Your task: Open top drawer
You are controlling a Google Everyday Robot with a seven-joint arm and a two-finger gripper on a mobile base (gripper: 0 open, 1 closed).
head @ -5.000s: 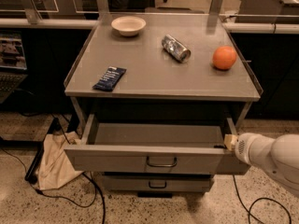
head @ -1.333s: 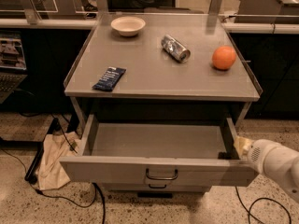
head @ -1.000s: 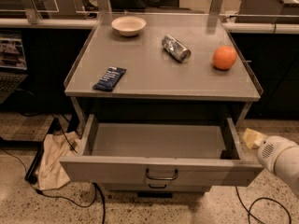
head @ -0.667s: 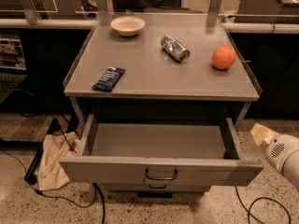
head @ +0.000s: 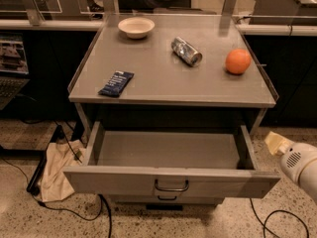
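The top drawer point(head: 124, 181) of the grey cabinet is pulled far out toward me. Its plain grey tray point(head: 168, 150) is bare inside. A dark loop handle point(head: 171, 187) sits at the middle of its front. My gripper point(head: 275, 143) is at the right edge of the view, just right of the drawer's right wall and apart from it. Only its pale tip and the white arm point(head: 301, 165) behind it show. A lower drawer's handle point(head: 167, 198) peeks out under the open front.
On the cabinet top point(head: 163, 86) lie a white bowl point(head: 136, 27), a silver can point(head: 186, 51) on its side, an orange point(head: 237, 61) and a dark blue packet point(head: 116, 83). A beige cloth point(head: 55, 170) and black cables point(head: 74, 214) lie on the floor at left.
The drawer has slid further out than five seconds ago. My gripper has let go of its right front corner and drawn back to the right, away from the drawer.
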